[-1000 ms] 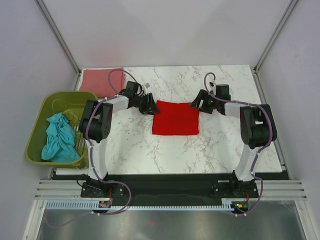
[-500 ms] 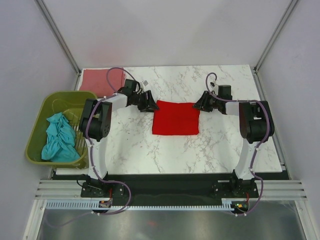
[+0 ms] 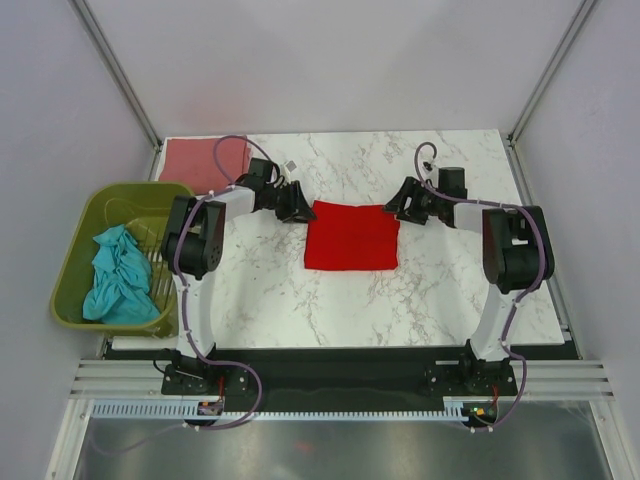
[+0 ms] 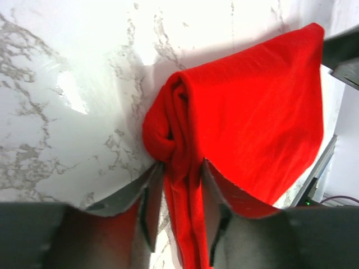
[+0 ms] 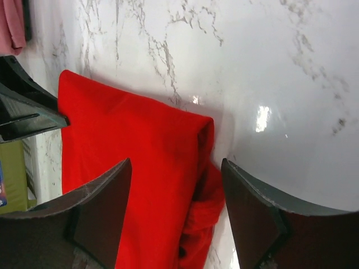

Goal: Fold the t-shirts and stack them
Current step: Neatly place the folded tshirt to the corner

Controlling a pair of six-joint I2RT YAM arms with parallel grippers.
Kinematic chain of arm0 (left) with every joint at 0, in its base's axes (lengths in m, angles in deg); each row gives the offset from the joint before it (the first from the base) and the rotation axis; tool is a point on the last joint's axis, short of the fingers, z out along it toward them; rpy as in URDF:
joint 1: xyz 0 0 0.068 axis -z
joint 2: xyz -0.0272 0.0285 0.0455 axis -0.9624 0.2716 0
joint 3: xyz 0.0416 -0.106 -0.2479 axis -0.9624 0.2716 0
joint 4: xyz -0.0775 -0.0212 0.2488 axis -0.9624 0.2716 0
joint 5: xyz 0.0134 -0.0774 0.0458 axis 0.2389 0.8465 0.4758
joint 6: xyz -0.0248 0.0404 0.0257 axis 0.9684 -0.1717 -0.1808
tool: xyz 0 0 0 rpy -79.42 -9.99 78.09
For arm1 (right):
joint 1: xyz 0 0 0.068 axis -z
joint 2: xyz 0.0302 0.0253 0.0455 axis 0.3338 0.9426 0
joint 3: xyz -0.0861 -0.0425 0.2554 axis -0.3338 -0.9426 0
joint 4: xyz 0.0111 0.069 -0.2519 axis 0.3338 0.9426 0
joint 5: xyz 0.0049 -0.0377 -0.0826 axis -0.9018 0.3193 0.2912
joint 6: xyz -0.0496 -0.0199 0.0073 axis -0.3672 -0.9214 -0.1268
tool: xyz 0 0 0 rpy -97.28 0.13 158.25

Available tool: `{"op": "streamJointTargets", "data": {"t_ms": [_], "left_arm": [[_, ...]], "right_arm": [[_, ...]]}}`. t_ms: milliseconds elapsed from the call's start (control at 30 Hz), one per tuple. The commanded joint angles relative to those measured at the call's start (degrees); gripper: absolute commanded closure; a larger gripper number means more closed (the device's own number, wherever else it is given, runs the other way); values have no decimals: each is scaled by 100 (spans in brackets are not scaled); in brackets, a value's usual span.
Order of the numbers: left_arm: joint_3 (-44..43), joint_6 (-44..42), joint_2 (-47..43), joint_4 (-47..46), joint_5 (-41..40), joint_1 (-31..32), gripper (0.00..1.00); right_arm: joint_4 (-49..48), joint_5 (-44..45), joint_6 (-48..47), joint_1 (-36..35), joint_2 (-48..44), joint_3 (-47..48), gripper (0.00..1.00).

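The red t-shirt (image 3: 350,237) lies folded in a rough square at the table's middle. My left gripper (image 3: 297,207) is at its far left corner; in the left wrist view (image 4: 182,168) it is closing on a bunched fold of red cloth (image 4: 235,106). My right gripper (image 3: 399,207) is at the far right corner; its jaws (image 5: 176,162) stand wide open astride the shirt's folded edge (image 5: 140,168). The dusty pink t-shirt (image 3: 203,161) lies folded at the table's back left corner. The teal t-shirt (image 3: 118,276) lies crumpled in the basket.
The olive-green plastic basket (image 3: 72,255) stands off the table's left edge. White walls and metal posts close in the back and both sides. The marble tabletop (image 3: 440,290) runs to its front edge near the arm bases.
Both grippers have shifted slightly at the shirt's far corners, the left one a little back and left. The red shirt lies in nearly the same place.
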Motion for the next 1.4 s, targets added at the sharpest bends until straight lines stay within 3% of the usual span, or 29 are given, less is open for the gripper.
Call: {"op": "streamJointTargets", "data": {"t_ms": [0, 133, 233, 500, 700, 1033, 1367], "left_arm": [[-14, -195, 243, 132, -382, 70, 60], [-84, -134, 15, 140, -654, 211, 88], [-76, -125, -362, 175, -926, 325, 98], [-374, -607, -1505, 983, -2306, 360, 98], [-795, -1609, -1963, 1292, -3404, 352, 98], [-1780, -2708, -1691, 1450, -4635, -17, 98], [-3072, -3946, -1357, 1467, -4803, -387, 98]], "right_arm": [[438, 308, -125, 39, -707, -108, 27], [482, 352, 24, 30, -1505, -415, 26], [500, 378, 121, 30, -2032, -731, 25], [570, 572, 209, 21, -3054, -1540, 24], [500, 581, 341, 21, -3318, -1786, 24], [350, 510, 192, 21, -3283, -1963, 23], [359, 545, 86, 21, -3389, -1963, 23]]}}
